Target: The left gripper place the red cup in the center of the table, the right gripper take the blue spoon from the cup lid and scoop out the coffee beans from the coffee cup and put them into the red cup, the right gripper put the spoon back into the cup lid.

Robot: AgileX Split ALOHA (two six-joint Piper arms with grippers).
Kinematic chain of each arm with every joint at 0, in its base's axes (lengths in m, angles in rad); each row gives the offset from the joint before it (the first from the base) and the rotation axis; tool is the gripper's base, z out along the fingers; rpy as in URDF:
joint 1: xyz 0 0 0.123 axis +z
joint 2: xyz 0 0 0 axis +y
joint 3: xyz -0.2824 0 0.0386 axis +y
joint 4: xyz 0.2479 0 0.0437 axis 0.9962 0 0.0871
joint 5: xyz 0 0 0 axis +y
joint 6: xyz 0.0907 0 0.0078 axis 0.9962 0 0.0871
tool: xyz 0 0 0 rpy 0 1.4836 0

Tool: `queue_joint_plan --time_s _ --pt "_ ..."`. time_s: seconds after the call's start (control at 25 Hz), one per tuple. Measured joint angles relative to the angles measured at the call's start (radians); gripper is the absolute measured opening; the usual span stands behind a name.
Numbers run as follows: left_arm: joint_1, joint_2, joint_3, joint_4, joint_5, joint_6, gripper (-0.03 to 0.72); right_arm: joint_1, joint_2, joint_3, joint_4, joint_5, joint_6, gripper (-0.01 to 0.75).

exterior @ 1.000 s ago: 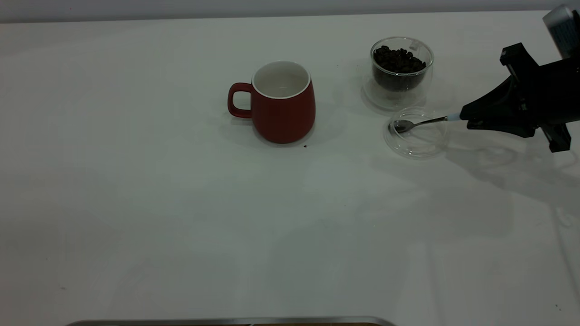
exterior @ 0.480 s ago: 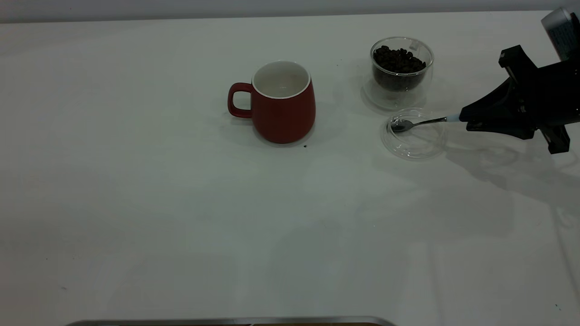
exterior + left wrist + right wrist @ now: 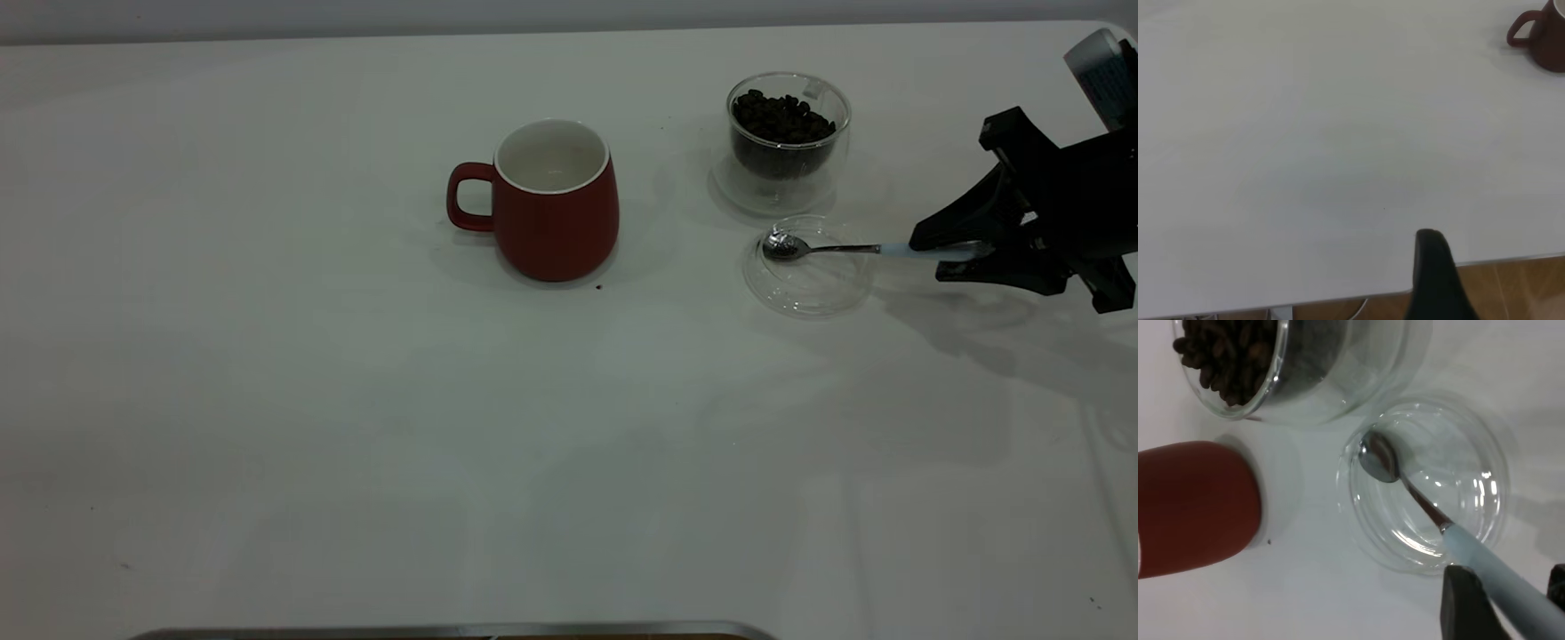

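The large plain white table (image 3: 356, 400) carries a dark red ceramic mug, the red cup (image 3: 553, 204), upright near its middle. At the right edge, the black right gripper (image 3: 965, 252) has its angular fingers spread around the blue spoon (image 3: 831, 249), whose pale handle lies between them. The clear glass coffee cup (image 3: 787, 142), full of dark coffee beans (image 3: 782, 116), stands just behind the clear round cup lid (image 3: 807, 276), where the spoon's metal bowl rests. The left gripper (image 3: 1435, 280) sits off the table edge; its fingers are open.

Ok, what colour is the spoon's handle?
Pale light blue, nearly white, on the blue spoon; its bowl and stem are shiny metal. It shows best in the right wrist view.
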Motion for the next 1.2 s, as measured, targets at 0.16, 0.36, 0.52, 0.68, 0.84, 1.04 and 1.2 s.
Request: queue_joint_plan --time_s 0.16,0.36,0.52,0.68,0.84,1.04,1.2 --pt "0.0 0.0 0.0 0.0 0.0 0.0 0.533 0.0 0.0 0.0 -0.021 -0.03 0.039 0.365" --pt "0.0 0.0 0.0 0.0 0.0 0.0 0.533 -0.001 0.0 0.0 -0.034 -0.038 0.058 0.45" --pt "0.0 0.0 0.0 0.0 0.0 0.0 0.533 -0.001 0.0 0.0 -0.038 -0.042 0.083 0.498" --pt "0.0 0.0 0.0 0.0 0.0 0.0 0.533 -0.001 0.0 0.0 -0.067 -0.069 0.137 0.514" --pt "0.0 0.0 0.0 0.0 0.0 0.0 0.533 -0.001 0.0 0.0 -0.116 -0.095 0.193 0.517" --pt "0.0 0.0 0.0 0.0 0.0 0.0 0.533 -0.001 -0.042 0.0 -0.236 -0.146 0.305 0.517" --pt "0.0 0.0 0.0 0.0 0.0 0.0 0.533 -0.001 -0.146 0.002 -0.379 -0.182 0.431 0.517"
